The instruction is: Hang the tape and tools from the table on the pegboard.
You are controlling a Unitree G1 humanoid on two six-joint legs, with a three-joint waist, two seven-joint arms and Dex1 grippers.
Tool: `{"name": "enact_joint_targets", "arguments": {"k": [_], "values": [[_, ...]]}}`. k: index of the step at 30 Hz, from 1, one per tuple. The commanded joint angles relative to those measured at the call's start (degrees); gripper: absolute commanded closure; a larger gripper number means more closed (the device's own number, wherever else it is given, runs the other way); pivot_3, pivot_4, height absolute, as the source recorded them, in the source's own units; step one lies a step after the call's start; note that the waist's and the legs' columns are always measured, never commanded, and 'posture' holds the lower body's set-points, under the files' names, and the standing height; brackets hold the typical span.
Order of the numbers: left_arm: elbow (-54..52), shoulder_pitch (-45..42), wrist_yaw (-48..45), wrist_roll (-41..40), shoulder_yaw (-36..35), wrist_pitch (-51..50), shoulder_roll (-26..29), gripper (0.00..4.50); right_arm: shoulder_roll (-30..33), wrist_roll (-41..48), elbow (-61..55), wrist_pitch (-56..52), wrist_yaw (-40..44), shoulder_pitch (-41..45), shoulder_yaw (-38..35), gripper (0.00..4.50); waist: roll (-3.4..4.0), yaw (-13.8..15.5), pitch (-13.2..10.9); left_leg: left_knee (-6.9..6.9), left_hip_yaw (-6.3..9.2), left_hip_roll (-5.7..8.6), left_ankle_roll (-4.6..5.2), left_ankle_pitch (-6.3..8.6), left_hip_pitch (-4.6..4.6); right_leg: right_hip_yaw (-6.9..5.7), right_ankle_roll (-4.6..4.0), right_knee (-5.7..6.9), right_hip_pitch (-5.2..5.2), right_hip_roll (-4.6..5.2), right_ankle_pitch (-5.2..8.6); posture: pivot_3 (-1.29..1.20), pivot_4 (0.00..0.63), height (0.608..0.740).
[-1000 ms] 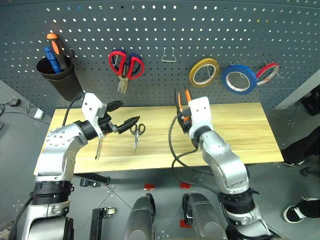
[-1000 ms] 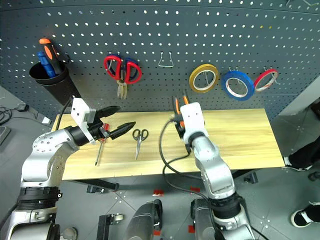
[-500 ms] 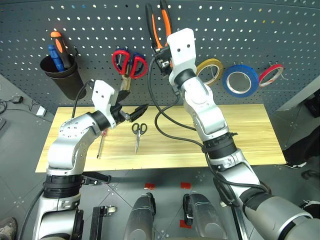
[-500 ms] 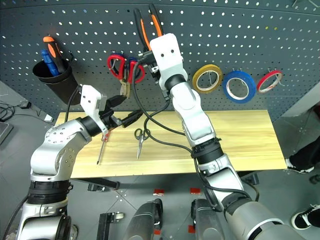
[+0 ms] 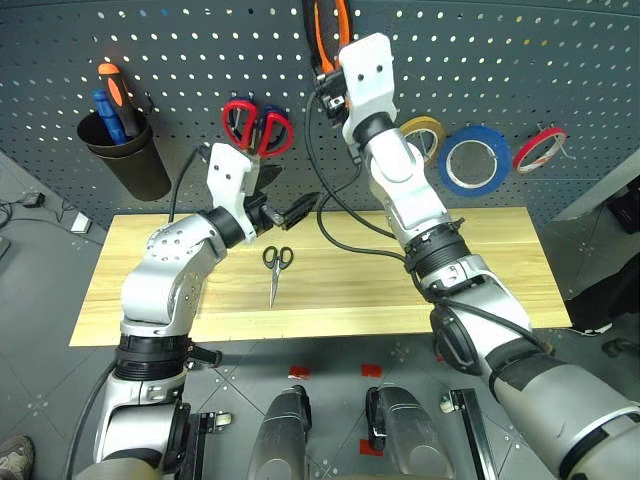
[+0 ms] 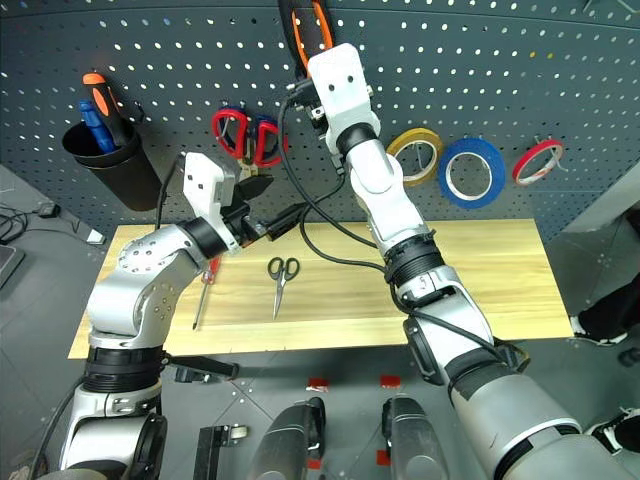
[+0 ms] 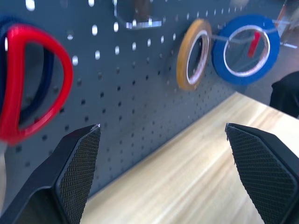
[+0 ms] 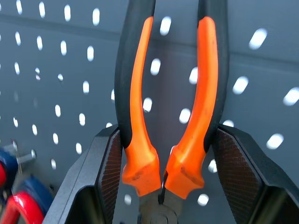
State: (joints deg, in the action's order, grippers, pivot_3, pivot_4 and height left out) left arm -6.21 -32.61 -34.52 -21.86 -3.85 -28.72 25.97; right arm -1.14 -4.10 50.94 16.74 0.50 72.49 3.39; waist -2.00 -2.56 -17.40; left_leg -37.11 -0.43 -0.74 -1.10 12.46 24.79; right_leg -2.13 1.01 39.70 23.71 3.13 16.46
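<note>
The task looks about half done, judging from how things lie. The blue tape [image 5: 478, 160] already hangs on the pegboard [image 5: 520, 60], between the yellow roll [image 5: 424, 135] and the thin red roll [image 5: 540, 148]. The pliers [image 8: 173, 107] are off the surface [image 5: 480, 270]: the right hand [image 8: 166, 158] pinches them between its two fingers, low on the orange-and-black handles, near the joint, with the handles pointing up. This hand is raised high in front of the pegboard, above the empty metal hook [image 7: 138, 16] that shows in the left wrist view. The pliers are not yet on a hook, so this seems to be the step in progress.

Two tools are left on the surface. The small black-handled scissors [image 5: 275, 268] lie near the middle of it, and the red-handled screwdriver [image 6: 204, 290] lies to their left, partly hidden behind the left arm. The left hand [image 5: 285, 203] is spread wide and holds nothing; it hovers above the surface, close to the pegboard, below the larger red-handled scissors [image 5: 255, 125].

After the pliers, the scissors and the screwdriver must still be lifted and hung.
</note>
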Motion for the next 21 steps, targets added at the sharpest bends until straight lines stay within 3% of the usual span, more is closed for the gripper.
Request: {"name": "enact_joint_targets", "arguments": {"k": [1, 8, 20, 21], "values": [[0.65, -1.47, 0.11, 1.08, 0.6, 2.44, -0.73, 0.0, 1.06, -0.43, 3.99, 5.14, -1.67, 3.98, -1.45, 1.89, 0.0, -0.01, 0.0, 0.0, 0.0, 0.0, 0.0, 0.0, 0.0, 0.0, 0.0, 0.01, 0.0, 0.0, 0.0, 0.0, 0.284, 0.74], [0.9, -0.97, 0.1, 1.51, 0.62, 2.79, -1.28, 0.0, 1.1, -1.12, 4.24, 6.6, -2.38, 0.43, -1.13, 1.89, 0.0, 0.35, -0.01, -0.06, 0.08, 0.0, -0.03, -0.09, -0.02, -0.03, -0.01, 0.21, 0.0, 0.01, 0.0, 0.0, 0.293, 0.74], [3.0, 2.5, 2.14, 5.79, 1.33, 4.1, -0.79, 0.0, -0.18, 2.12, -5.92, -2.8, 0.33, -7.06, -2.23, 1.89, 0.04, 0.68, -0.06, 0.04, 0.09, 0.01, -0.05, -0.1, 0.0, -0.05, -0.02, 0.1, 0.01, 0.02, 0.0, -0.01, 0.294, 0.74], [3.46, 3.1, 2.33, 6.27, 1.53, 3.78, -0.67, 0.0, -0.39, 3.24, -8.01, -4.98, 1.38, -8.22, -2.55, 1.54, 0.04, 0.67, -0.06, 0.04, 0.08, 0.01, -0.05, -0.1, 0.0, -0.04, -0.02, 0.08, 0.01, 0.02, 0.0, -0.01, 0.294, 0.74]]}}
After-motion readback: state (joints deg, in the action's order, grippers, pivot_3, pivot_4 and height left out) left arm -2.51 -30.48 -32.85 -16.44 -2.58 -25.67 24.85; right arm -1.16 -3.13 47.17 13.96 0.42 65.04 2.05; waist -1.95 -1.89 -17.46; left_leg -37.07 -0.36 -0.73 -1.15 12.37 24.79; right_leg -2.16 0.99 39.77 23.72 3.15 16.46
